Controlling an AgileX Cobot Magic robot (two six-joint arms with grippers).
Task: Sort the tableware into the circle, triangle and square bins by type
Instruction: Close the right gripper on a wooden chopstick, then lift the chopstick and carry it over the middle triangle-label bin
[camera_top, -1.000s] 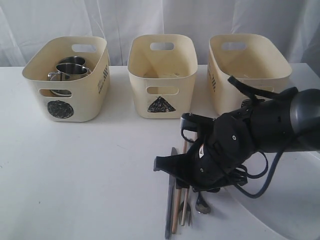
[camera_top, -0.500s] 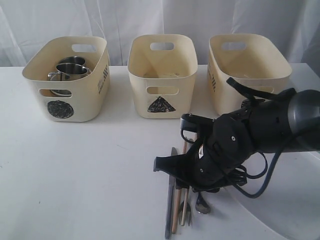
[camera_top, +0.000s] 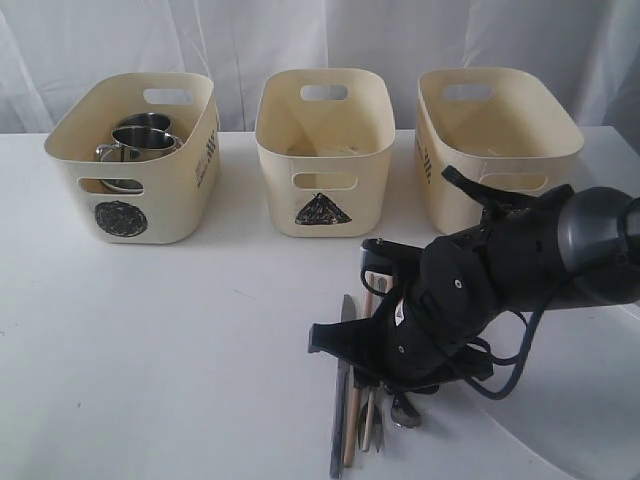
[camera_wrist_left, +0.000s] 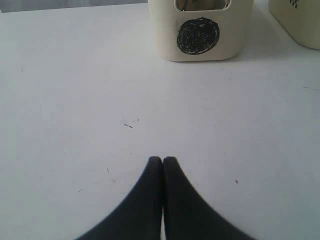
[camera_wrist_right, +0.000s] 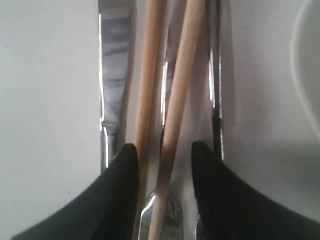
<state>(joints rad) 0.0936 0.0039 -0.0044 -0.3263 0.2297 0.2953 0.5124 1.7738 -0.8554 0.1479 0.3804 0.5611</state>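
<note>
The step in hand looks like the pick-up of the wooden chopsticks (camera_wrist_right: 148, 75) from the row of cutlery on the white table (camera_top: 150, 350). The right gripper (camera_wrist_right: 164, 150) sits low over that row with a narrow gap between its black fingers (camera_wrist_right: 122, 175). Both sticks lie in the gap, and it has not yet pinched them. A steel knife (camera_wrist_right: 112, 75) lies just outside one finger, with thin steel handles beside and under the sticks. I cannot tell which handle is the fork's and which the spoon's. The next move calls for a squeeze that takes the two sticks without the metal beneath, then a lift to a tub. The cream plastic tub with the scribbled black circle (camera_top: 170, 200) holds the steel handled mugs (camera_top: 140, 140). The cream tub with the black triangle (camera_top: 280, 190) stands in the middle. The third cream tub (camera_top: 440, 170), its mark hidden by the arm, stands at the right end. The large white plate (camera_top: 590, 400) lies just beside the cutlery. The left gripper (camera_wrist_left: 162, 162) is pressed together, empty, over bare table.
</note>
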